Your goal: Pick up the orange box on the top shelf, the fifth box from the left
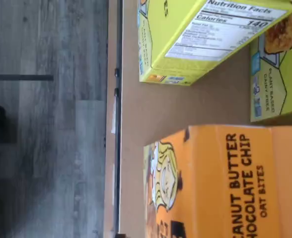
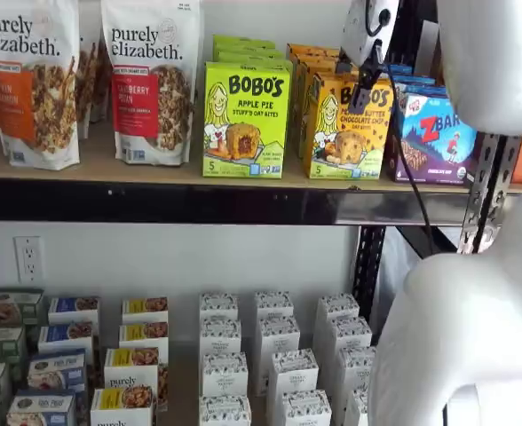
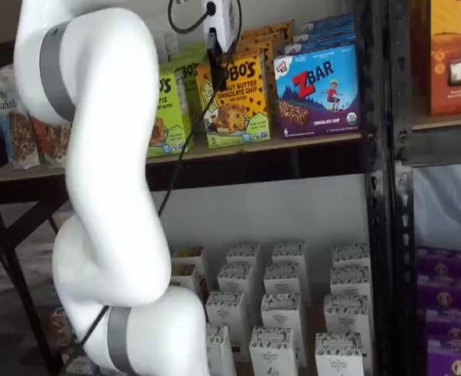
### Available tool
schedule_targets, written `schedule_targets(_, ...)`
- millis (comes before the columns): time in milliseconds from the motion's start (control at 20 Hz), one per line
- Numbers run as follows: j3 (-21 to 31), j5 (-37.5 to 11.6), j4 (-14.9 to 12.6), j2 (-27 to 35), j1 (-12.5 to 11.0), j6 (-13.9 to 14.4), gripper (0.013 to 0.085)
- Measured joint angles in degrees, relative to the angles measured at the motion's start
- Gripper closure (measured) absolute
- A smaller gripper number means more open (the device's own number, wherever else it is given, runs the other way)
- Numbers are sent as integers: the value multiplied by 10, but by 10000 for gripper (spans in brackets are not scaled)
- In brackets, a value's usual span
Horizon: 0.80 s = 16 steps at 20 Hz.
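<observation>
Gripper (image 2: 365, 82) hovering in front of orange box (image 2: 348, 126), jaws released.
I'm seeing the box standing upright on top shelf (image 2: 110, 164) btwn green Apple Pie carton (image 2: 246, 120) & ZBar box (image 2: 438, 139); nothing gripped.

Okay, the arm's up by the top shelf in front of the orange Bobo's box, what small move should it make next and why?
Probably ease the gripper straight in toward the orange Bobo's peanut butter chocolate chip box. Its black fingers hang in front of the box's upper face without gripping it, and the box stands upright on the top shelf between neighboring cartons.
</observation>
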Motion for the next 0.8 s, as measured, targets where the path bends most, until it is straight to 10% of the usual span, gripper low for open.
schedule_targets(800, -13, 18, -32, 22, 37, 31, 130)
